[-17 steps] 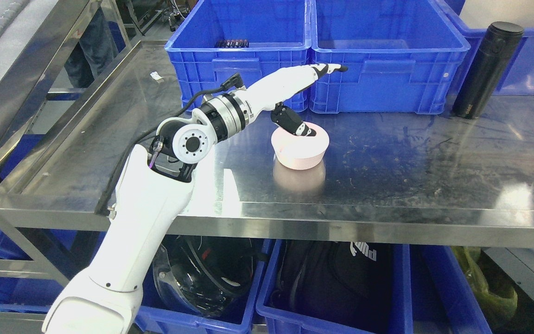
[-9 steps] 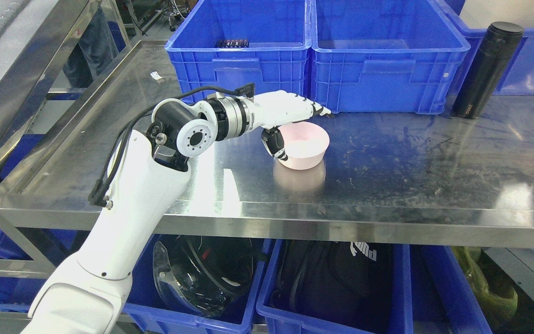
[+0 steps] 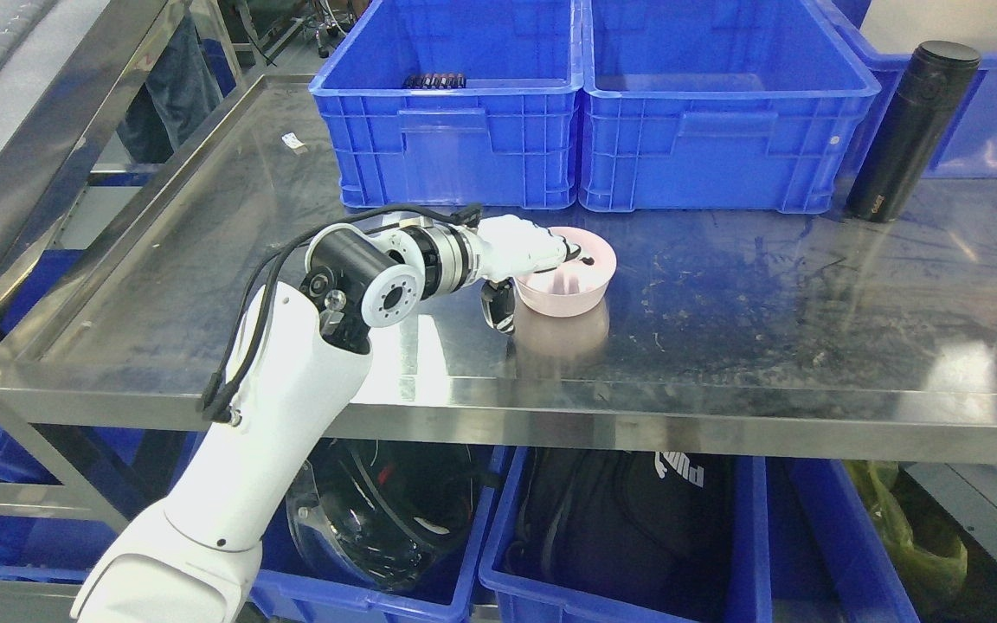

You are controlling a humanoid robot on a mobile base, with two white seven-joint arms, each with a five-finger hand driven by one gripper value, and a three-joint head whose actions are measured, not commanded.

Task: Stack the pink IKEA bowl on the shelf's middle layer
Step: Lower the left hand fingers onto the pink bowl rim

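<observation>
The left hand (image 3: 526,251) reaches across the steel shelf (image 3: 723,346) from the lower left and is open astride the near left rim of the pink bowl (image 3: 581,281). Its fingers (image 3: 569,253) hook over the rim into the bowl while the dark thumb (image 3: 498,310) hangs down outside the wall, but the hand is not clamped on the bowl. The bowl stands upright on the shelf, about midway between the left and right edges and nearer the front lip than the back, its pale reflection showing on the metal just in front of it.

Behind it, along the back edge, two blue crates sit side by side, the left crate (image 3: 455,138) and the right crate (image 3: 723,138) touching each other. A black flask (image 3: 910,130) stands upright near the back right corner, well apart from the bowl. Below the front lip more blue bins (image 3: 620,562) hold dark things, one a helmet (image 3: 377,510). No right arm shows.
</observation>
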